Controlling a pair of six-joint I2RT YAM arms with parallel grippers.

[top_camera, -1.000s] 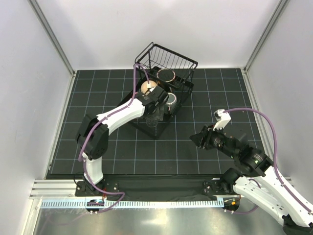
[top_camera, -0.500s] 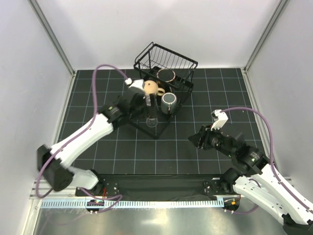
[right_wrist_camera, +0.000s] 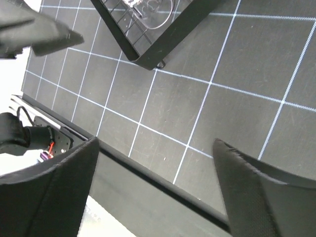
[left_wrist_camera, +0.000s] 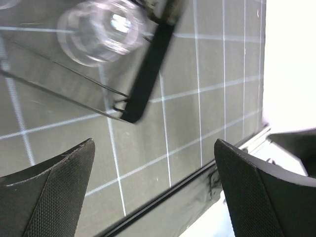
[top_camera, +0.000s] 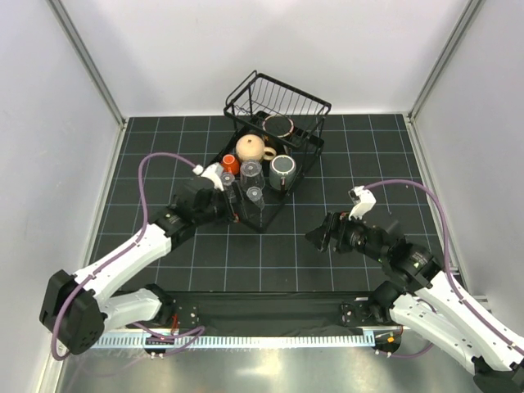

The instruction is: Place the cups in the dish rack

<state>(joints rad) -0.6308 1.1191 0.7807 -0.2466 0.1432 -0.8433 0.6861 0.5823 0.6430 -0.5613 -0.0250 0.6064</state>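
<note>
Fingers point(left_wrist_camera: 54, 197) of left gripper point(top_camera: 221, 198): spread wide, grasping nothing, hanging just beside the near-left edge of the dish rack point(top_camera: 264, 223). The rack's frame corner and one clear glass tumbler point(left_wrist_camera: 101, 32) show beyond the tips, apart from them. Fingers point(right_wrist_camera: 49, 197) of right gripper point(top_camera: 316, 237): likewise parted and empty, well off the rack's near-right side, pointing toward its near corner. Cups: every visible one sits within the rack. The brown-rimmed cup point(top_camera: 280, 125) appears to be in the raised basket; the beige mug point(top_camera: 252, 148), grey mug point(top_camera: 282, 169), red-orange cup point(top_camera: 230, 164) and tumblers stand on the lower frame in front of the basket. None shows on the mat point(top_camera: 270, 254) outside the rack. Judgement: both grippers are empty because nothing remains to carry. Loading looks finished or nearly so, with the cups grouped close inside the frame's rails.
</note>
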